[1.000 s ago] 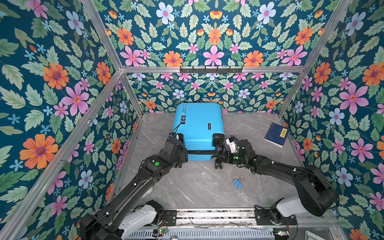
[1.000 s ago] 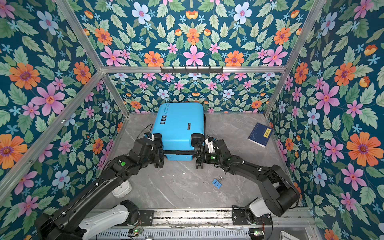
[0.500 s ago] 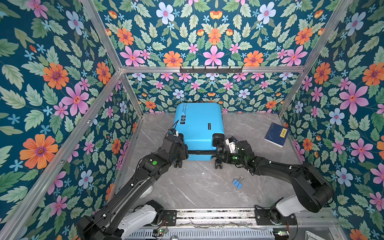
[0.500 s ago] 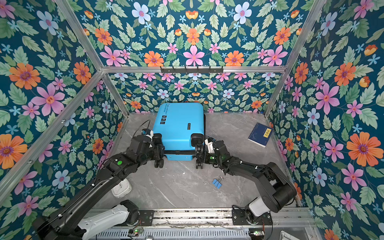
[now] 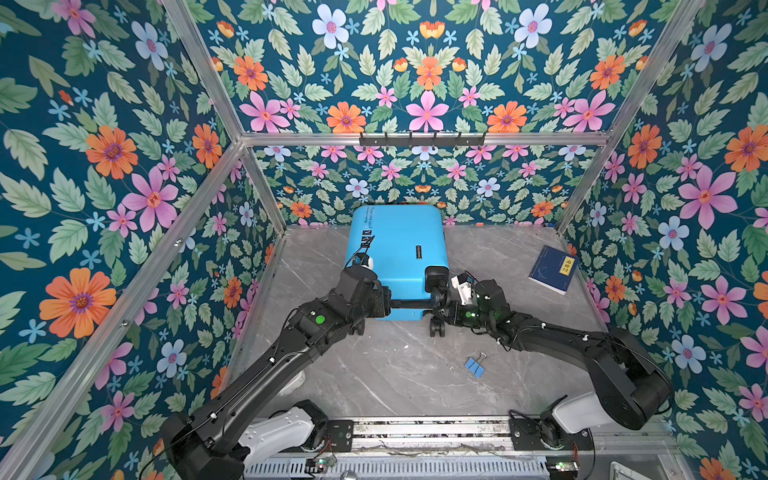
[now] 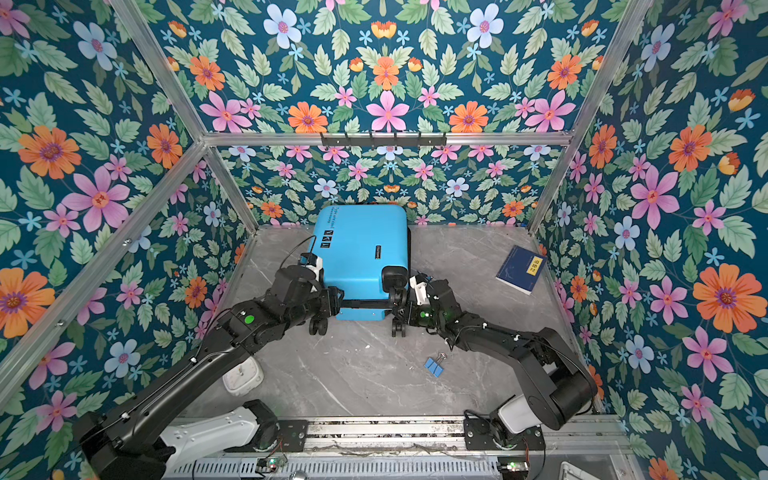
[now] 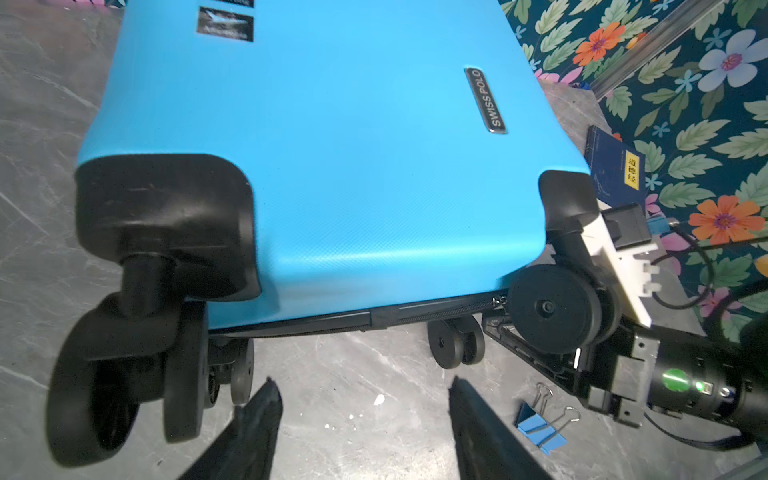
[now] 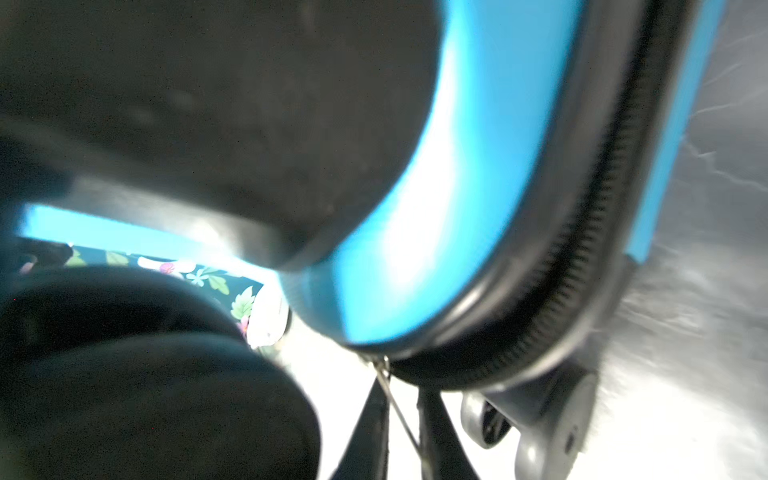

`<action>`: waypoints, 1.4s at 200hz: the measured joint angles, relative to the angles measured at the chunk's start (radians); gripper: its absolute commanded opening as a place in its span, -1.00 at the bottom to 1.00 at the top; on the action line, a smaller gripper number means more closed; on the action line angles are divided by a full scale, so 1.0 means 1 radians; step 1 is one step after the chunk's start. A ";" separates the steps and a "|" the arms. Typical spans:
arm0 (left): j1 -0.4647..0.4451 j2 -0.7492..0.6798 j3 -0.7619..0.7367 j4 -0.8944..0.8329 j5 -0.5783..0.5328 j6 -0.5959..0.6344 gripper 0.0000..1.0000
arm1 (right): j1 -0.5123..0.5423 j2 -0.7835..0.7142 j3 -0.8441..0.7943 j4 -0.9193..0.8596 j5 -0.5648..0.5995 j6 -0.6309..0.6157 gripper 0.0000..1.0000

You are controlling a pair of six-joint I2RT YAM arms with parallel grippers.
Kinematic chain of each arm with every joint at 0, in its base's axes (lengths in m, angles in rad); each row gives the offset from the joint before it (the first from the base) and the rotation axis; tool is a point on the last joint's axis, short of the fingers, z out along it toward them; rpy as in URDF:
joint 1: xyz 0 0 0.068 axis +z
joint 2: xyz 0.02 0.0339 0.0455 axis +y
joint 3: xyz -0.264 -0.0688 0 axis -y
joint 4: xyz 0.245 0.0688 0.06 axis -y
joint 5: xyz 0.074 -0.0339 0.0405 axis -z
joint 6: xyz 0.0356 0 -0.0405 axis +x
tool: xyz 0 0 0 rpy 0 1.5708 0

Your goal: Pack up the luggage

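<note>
A sky-blue hard-shell suitcase (image 5: 399, 253) lies flat and closed at the back centre of a grey marble-look table (image 5: 395, 386), its black spinner wheels pointing toward the robot. Floral walls surround the workspace.

The right gripper (image 8: 402, 388) is at the suitcase's right wheel corner. Its jaws are almost together, and a thin metal zipper pull (image 8: 395, 399) sits between them, apparently pinched. The left gripper (image 7: 361, 380) hovers just in front of the wheel end, its jaws wide apart and holding nothing.

The step in hand looks like unzipping the case so that it can be packed, which puts the task near its start. A dark-blue book (image 5: 554, 269) and a blue binder clip (image 5: 475, 368) lie outside on the table. The next move likely calls for bringing the left gripper across to the right wheel corner while the right gripper stays in place.

The right wrist view is blurred and crowded by a wheel housing, so the grip cannot be confirmed. The suitcase's interior is hidden. A white rounded object (image 6: 243, 376) is half covered by the left arm.
</note>
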 measured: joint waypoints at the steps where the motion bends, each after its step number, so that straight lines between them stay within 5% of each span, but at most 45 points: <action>1: 0.000 0.000 0.000 0.001 0.000 0.000 0.34 | 0.000 -0.001 0.000 -0.001 0.002 0.000 -0.58; 104: -0.051 0.027 -0.004 0.064 0.027 -0.042 0.34 | 0.001 -0.011 0.029 -0.049 0.000 -0.034 -1.00; 185: -0.194 0.110 0.014 0.164 0.064 -0.142 0.39 | 0.000 0.042 0.029 0.014 -0.017 -0.034 -1.00; 205: -0.236 0.158 0.033 0.174 0.057 -0.146 0.71 | -0.001 0.051 0.022 0.042 -0.018 -0.024 -1.00; 280: -0.351 0.380 0.226 0.112 -0.084 -0.111 0.96 | -0.031 0.054 -0.069 0.221 -0.061 0.040 -1.00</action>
